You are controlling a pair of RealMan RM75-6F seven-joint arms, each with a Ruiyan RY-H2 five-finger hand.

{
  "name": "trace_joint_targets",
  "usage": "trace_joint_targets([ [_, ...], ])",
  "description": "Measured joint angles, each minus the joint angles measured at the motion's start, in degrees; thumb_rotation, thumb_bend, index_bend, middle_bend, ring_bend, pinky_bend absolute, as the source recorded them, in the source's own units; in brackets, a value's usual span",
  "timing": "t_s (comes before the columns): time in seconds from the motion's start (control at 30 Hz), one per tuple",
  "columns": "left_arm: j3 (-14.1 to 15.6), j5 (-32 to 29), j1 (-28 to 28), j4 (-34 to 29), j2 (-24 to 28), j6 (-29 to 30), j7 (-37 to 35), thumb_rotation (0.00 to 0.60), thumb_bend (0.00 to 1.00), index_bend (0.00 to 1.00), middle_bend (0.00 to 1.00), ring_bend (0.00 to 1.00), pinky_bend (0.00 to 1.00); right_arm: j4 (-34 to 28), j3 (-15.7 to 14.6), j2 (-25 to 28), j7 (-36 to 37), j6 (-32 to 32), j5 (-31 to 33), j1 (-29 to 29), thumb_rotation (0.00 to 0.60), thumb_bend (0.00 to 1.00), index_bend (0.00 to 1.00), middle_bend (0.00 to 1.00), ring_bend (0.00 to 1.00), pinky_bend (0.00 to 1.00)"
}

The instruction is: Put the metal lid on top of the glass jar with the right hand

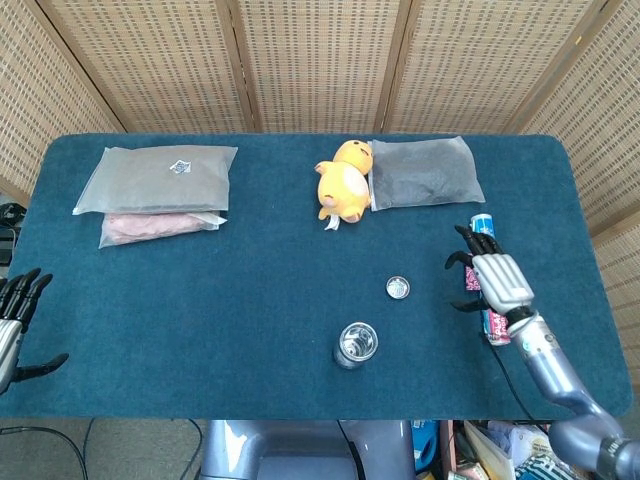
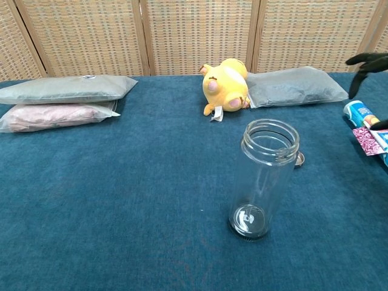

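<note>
An empty glass jar [image 1: 355, 345] [image 2: 262, 179] stands upright with no lid near the table's front middle. The small round metal lid [image 1: 398, 288] lies flat on the blue cloth just behind and right of the jar; in the chest view only its edge [image 2: 299, 159] peeks out behind the jar. My right hand [image 1: 491, 275] hovers to the right of the lid, above the plastic wrap box, fingers apart and holding nothing; its dark fingertips [image 2: 366, 62] enter the chest view at the right edge. At the left table edge my left hand [image 1: 14, 325] hangs open.
A plastic wrap box [image 1: 487, 278] [image 2: 365, 124] lies at the right under my right hand. A yellow plush toy [image 1: 341, 182] and a grey pouch [image 1: 424, 173] sit at the back middle. Two flat pouches [image 1: 157, 192] are stacked at the back left.
</note>
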Motion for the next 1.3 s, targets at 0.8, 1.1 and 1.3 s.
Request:
trace_joint_targets([
  [0.8,-0.6,-1.7,-0.8,0.5,-0.3,-1.1,0.3,0.6,0.0,0.0,0.0,0.0,0.0,12.2,-1.8,-16.5,-13.3,-7.2,16.2,11.9,0.6,0.47,0.49,0.0,0.0,0.0],
  [1.1,-0.7,-2.1,-1.1,0.9,-0.4,-1.6,0.0,0.6,0.0,0.0,0.0,0.0,0.0,14.7,-3.0,-19.0,-16.2,-7.9,20.7,13.8,0.6,0.49,0.49,0.0,0.0,0.0],
  [1.3,-0.6,-2.2,-1.3,1.0,-0.6,-2.1,0.4,0.6,0.0,0.0,0.0,0.0,0.0,16.0,-3.6,-19.8,-16.7,-7.7,21.1,14.2,0.6,0.53,0.51,0.0,0.0,0.0],
])
